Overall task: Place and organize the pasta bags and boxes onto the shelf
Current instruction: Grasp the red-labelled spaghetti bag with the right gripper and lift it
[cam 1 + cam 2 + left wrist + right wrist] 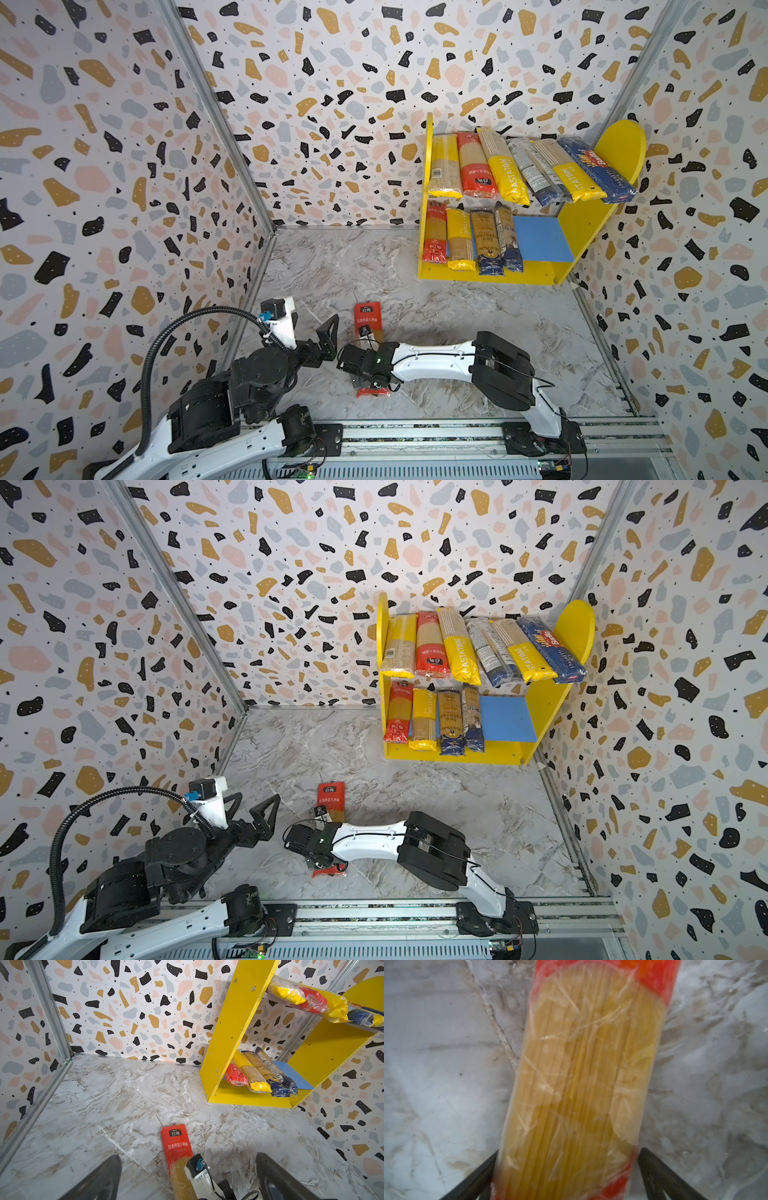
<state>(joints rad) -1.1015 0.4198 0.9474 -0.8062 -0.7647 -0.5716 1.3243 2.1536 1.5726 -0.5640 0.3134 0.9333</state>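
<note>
One red pasta pack (368, 318) (331, 798) (176, 1142) with Chinese text lies flat on the marble floor, and its clear middle fills the right wrist view (581, 1074). My right gripper (370, 374) (322, 850) (569, 1151) points down over it, open, one finger on each long side of the pack. To the left my left gripper (328, 345) (266, 825) (188, 1156) hangs open and empty, apart from the pack. The yellow shelf (490, 274) (453, 756) (228, 1022) stands at the back right. Several packs lie on its upper board and several on the left of its blue lower board (540, 241).
Terrazzo-patterned walls close in the left, back and right sides. A metal rail (415, 432) with both arm bases runs along the front edge. The right arm's white link (436, 357) stretches over the floor right of the pack.
</note>
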